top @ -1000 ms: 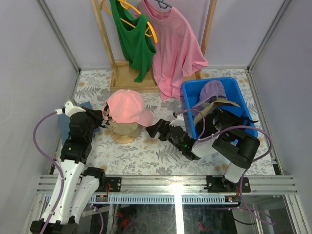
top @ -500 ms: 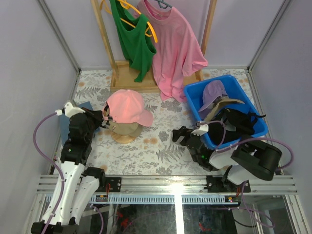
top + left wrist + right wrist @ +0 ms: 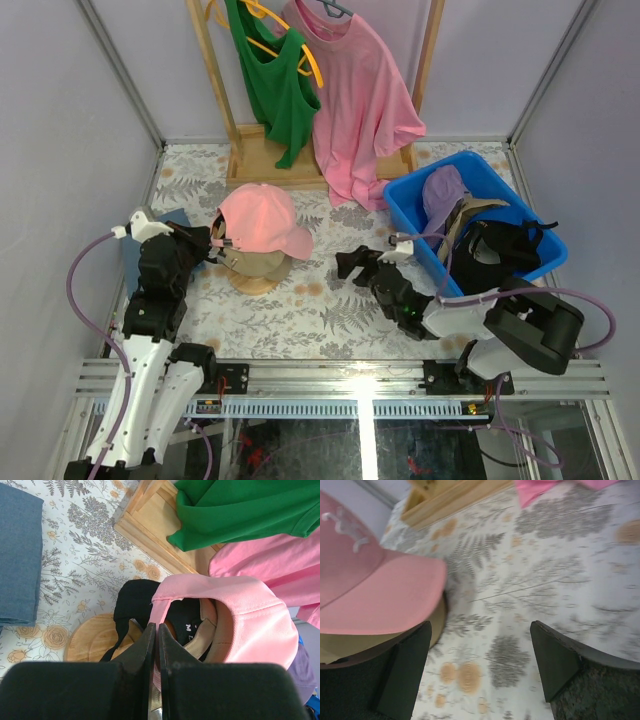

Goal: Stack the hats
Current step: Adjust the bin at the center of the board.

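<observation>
A pink cap (image 3: 258, 222) tops the hats stacked on a round wooden stand (image 3: 252, 283). A tan cap (image 3: 250, 262) and a black cap (image 3: 134, 594) show under it. My left gripper (image 3: 213, 243) is shut on the pink cap's back strap (image 3: 159, 611), its fingertips (image 3: 150, 632) pressed together on the strap. My right gripper (image 3: 352, 262) hangs open over the table, right of the pink brim (image 3: 380, 597), with nothing between its fingers (image 3: 410, 665). A lavender cap (image 3: 440, 190), a tan cap (image 3: 472, 213) and a black cap (image 3: 500, 248) lie in the blue bin (image 3: 420, 172).
A wooden clothes rack (image 3: 262, 160) stands at the back with a green tank top (image 3: 275, 90) and a pink T-shirt (image 3: 355, 100). A piece of blue fabric (image 3: 17, 555) lies at the table's left edge. Purple walls close in both sides.
My right gripper drew back to the right from the stack, then came part way back left. The blue bin slid right and turned. The left gripper kept its hold.
</observation>
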`<action>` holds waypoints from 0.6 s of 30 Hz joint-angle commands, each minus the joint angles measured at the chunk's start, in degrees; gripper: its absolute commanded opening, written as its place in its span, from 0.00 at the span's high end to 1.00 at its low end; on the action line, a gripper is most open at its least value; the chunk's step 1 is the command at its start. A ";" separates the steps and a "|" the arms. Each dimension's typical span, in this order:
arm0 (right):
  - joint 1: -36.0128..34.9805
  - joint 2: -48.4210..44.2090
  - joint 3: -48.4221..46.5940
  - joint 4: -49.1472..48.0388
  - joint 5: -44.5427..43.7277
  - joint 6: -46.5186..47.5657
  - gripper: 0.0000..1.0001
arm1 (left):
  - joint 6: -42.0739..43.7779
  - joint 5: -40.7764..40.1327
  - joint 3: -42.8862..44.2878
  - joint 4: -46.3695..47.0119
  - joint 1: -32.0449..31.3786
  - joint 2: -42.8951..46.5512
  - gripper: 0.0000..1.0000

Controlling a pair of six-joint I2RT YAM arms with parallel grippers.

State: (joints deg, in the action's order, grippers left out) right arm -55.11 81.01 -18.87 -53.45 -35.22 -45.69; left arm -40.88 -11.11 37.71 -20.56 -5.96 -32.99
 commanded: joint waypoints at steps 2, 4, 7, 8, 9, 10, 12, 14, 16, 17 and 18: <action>-2.02 9.07 -6.83 -9.87 5.59 -5.05 0.13 | 0.46 1.33 -1.01 2.66 0.38 0.90 1.00; -2.13 13.14 -7.90 -15.26 7.42 -7.61 0.13 | 0.45 1.49 -1.30 2.76 0.38 1.06 1.00; -2.11 19.30 -9.89 -22.41 10.56 -11.27 0.13 | 0.45 1.56 -1.66 2.82 0.33 1.35 1.00; -2.15 21.10 -10.57 -24.06 11.40 -12.75 0.13 | 0.52 1.61 -1.68 2.80 0.27 1.32 1.00; -2.11 22.83 -11.39 -26.22 12.18 -13.87 0.13 | 0.54 1.60 -1.68 2.74 0.32 1.34 1.00; -2.11 24.46 -11.97 -28.47 12.80 -15.10 0.13 | 0.62 1.61 -1.64 2.67 0.33 1.41 1.00; -2.18 27.35 -12.60 -32.40 12.95 -17.99 0.13 | 0.71 1.51 -1.55 2.50 0.30 1.61 1.00; -2.12 29.65 -12.97 -36.23 12.77 -19.88 0.13 | 0.80 1.34 -1.50 2.32 0.26 1.65 1.00; -2.16 31.48 -13.15 -39.50 12.75 -21.63 0.13 | 0.87 1.36 -1.50 2.27 0.28 1.79 1.00; -2.11 32.21 -13.30 -41.00 12.77 -22.35 0.13 | 0.89 1.31 -1.55 2.27 0.28 1.86 1.00; -2.17 32.89 -13.37 -42.50 12.73 -22.98 0.13 | 0.89 1.33 -1.54 2.28 0.32 1.90 1.00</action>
State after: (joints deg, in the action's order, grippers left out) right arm -56.80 111.94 -30.55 -83.02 -22.15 -63.05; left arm -40.86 -10.46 36.75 -20.12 -5.96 -31.79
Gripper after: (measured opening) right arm 0.873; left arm 0.009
